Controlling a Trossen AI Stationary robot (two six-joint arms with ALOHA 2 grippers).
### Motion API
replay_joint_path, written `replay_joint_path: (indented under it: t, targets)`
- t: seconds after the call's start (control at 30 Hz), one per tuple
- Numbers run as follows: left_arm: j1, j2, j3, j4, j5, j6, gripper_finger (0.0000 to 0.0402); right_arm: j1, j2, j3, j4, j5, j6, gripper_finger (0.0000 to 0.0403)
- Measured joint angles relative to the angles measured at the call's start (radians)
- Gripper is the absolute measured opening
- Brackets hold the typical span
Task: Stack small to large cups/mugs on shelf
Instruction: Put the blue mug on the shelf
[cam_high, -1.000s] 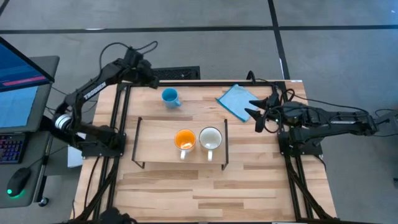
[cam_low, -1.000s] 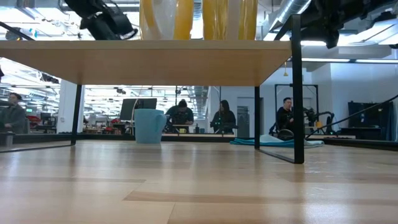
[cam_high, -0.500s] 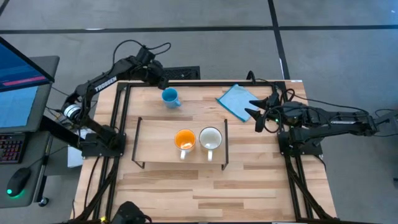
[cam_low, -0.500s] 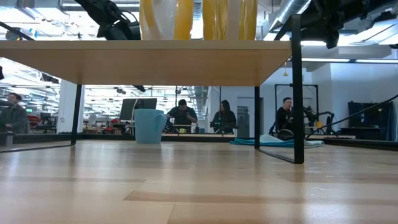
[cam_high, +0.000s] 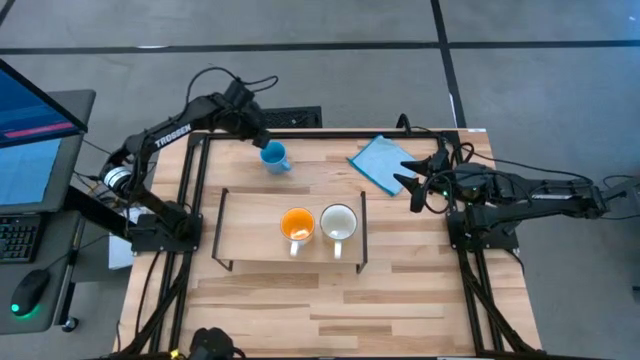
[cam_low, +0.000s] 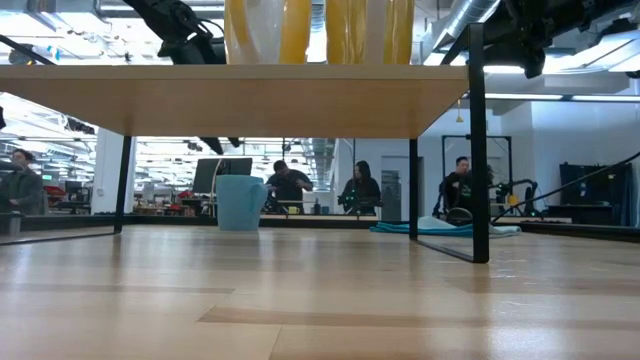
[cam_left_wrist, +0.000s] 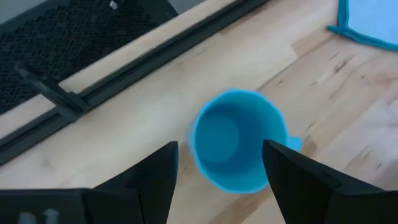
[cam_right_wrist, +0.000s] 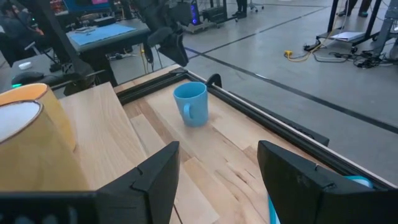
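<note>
The blue mug stands upright on its base on the tabletop near the far edge; it also shows in the left wrist view and the low view. The orange mug and the white mug stand side by side on the shelf. My left gripper is open just above and to the far-left of the blue mug, with the mug showing between its fingers. My right gripper is open and empty near the table's right edge.
A flat blue cloth lies at the far right, beside my right gripper. The shelf's thin black legs stand on the tabletop. A black frame rail runs along the far edge behind the blue mug. People sit in the room beyond.
My left gripper has moved toward the table's right edge and down, ending close over the blue mug. The mugs have not moved.
</note>
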Motion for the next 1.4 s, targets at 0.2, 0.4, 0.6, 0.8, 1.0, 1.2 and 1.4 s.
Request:
replay_joint_path:
  t: [0.2,0.4,0.6,0.8,1.0,1.2,1.4]
  targets:
    - [-0.009,0.043,0.0,-0.029,0.008,-0.054,0.0224,0.0,0.0,0.0,0.0,0.0,0.0,0.024]
    - [-0.013,0.104,-0.002,-0.036,0.033,-0.062,0.0224,0.0,0.0,0.0,0.0,0.0,0.0,0.024]
    - [-0.026,0.116,-0.002,-0.023,-0.038,-0.045,0.0224,0.0,0.0,0.0,0.0,-0.003,0.0,0.024]
    - [-0.038,0.124,-0.002,-0.019,-0.066,-0.036,0.0224,0.0,0.0,0.0,0.001,-0.003,0.001,0.024]
    - [-0.05,0.166,-0.002,-0.013,-0.064,-0.026,0.0224,0.001,0.0,0.0,0.001,-0.004,0.001,0.024]
    - [-0.051,0.181,-0.002,0.003,-0.07,-0.014,0.0224,0.002,0.0,0.0,0.001,-0.008,0.001,0.024]
    - [-0.049,0.181,-0.002,0.002,-0.071,0.016,0.0224,0.002,0.0,0.0,0.001,-0.012,0.001,0.024]
